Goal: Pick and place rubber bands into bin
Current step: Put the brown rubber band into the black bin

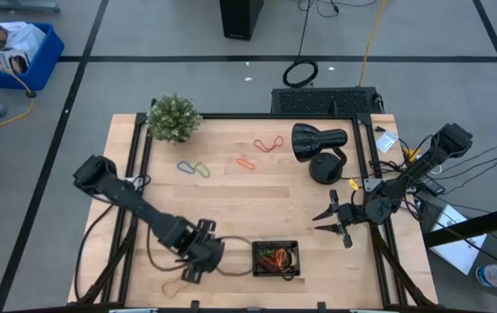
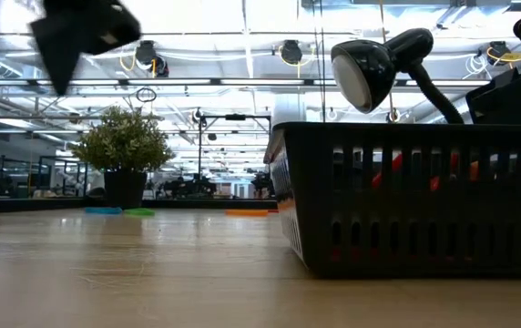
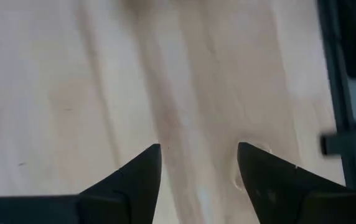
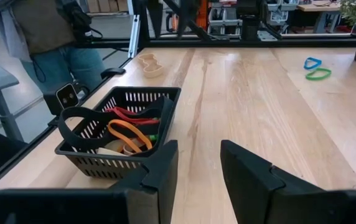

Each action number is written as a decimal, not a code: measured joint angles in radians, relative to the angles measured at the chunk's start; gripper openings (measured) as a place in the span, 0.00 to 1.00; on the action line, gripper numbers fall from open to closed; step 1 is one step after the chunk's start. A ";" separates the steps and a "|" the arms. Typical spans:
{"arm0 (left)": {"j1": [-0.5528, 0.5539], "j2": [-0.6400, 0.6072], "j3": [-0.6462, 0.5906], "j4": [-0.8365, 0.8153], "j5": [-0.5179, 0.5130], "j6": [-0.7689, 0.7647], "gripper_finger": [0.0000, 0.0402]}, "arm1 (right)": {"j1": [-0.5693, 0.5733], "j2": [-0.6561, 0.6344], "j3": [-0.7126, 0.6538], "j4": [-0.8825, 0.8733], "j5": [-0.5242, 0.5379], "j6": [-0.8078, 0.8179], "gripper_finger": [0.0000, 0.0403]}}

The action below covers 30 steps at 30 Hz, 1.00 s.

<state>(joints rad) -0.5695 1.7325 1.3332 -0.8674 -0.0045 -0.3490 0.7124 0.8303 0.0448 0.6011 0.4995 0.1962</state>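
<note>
The left gripper (image 1: 189, 273) hangs parted and empty over a tan rubber band (image 1: 175, 285); the black slotted bin (image 1: 275, 259) holds several bands; the right gripper (image 1: 325, 220) waits parted, empty, beside the lamp (image 1: 316, 143).

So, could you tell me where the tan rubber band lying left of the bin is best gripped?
Probably pinch one strand of the tan rubber band from straight above, straddling it: it lies flat on the table, a thin loop with no raised edge. The open left end effector is beside it.
</note>
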 joint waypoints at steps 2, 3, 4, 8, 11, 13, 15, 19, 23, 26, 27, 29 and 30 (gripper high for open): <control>-0.029 0.000 -0.026 0.002 0.002 0.002 0.52 | 0.000 0.000 0.000 0.000 0.000 -0.002 0.29; -0.041 0.000 -0.037 0.004 -0.004 0.000 0.51 | 0.000 0.000 0.000 0.001 0.001 -0.002 0.29; -0.052 0.000 -0.048 0.012 -0.010 -0.008 0.51 | 0.000 0.000 0.000 0.004 0.002 -0.002 0.29; -0.081 0.000 -0.098 0.092 -0.016 -0.058 0.48 | 0.000 0.000 0.000 0.008 0.002 0.000 0.29; -0.095 0.000 -0.116 0.122 -0.020 -0.065 0.46 | 0.000 0.000 0.000 0.008 0.002 -0.001 0.29; -0.101 0.000 -0.124 0.118 -0.021 -0.070 0.45 | 0.000 0.000 0.000 0.008 0.002 -0.002 0.29; -0.108 0.000 -0.127 0.119 -0.023 -0.078 0.44 | 0.000 0.000 0.000 0.008 0.002 -0.002 0.29; -0.116 0.008 -0.142 0.138 -0.024 -0.088 0.43 | 0.000 0.000 0.000 0.008 0.002 0.000 0.29; -0.120 0.036 -0.159 0.165 -0.021 -0.099 0.43 | 0.000 0.000 0.000 0.008 0.002 -0.002 0.29; -0.120 0.067 -0.159 0.173 -0.017 -0.105 0.43 | 0.000 0.000 0.000 0.008 0.002 -0.003 0.29; -0.120 0.074 -0.160 0.170 -0.014 -0.105 0.43 | 0.000 0.000 0.000 0.007 0.002 -0.003 0.29; -0.120 0.082 -0.160 0.174 0.004 -0.105 0.43 | 0.000 0.000 0.000 0.006 0.002 -0.003 0.29; -0.120 0.087 -0.160 0.175 0.013 -0.105 0.43 | 0.000 0.000 0.000 0.005 0.002 -0.003 0.29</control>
<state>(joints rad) -0.6895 1.8198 1.1735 -0.6920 0.0082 -0.4541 0.7124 0.8303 0.0452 0.6064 0.5018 0.1936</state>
